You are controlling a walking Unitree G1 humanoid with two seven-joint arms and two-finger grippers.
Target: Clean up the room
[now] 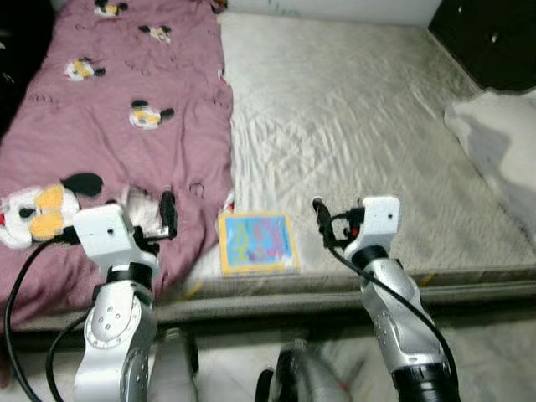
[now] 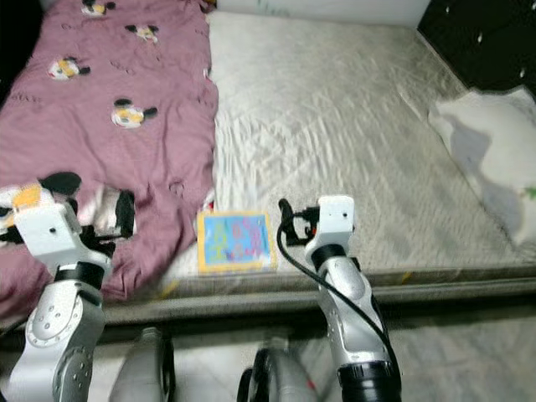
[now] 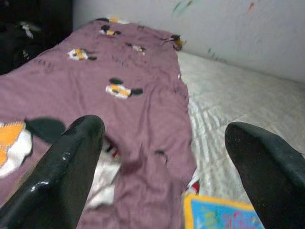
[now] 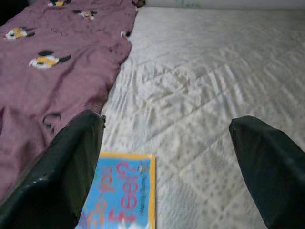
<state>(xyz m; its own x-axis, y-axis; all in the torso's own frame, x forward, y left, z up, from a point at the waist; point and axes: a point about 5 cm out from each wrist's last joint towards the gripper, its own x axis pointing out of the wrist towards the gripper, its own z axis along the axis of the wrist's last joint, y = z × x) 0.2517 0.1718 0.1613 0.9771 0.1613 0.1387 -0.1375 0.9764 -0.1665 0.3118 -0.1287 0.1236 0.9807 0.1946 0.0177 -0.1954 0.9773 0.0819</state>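
Book (image 1: 256,243): flat, blue cover with yellow border, lying at the near edge of the bed (image 1: 360,109), touching the maroon blanket (image 1: 126,100). Left gripper (image 3: 167,157) and right gripper (image 4: 167,157) both spread wide, empty, flanking the book.

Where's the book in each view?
Left eye: book at bed's near edge, between the arms.
Right eye: book, same spot.
Left wrist: a corner, by the blanket.
Right wrist: book beside one finger.
Shared landmark: purple blanket edge beside it.
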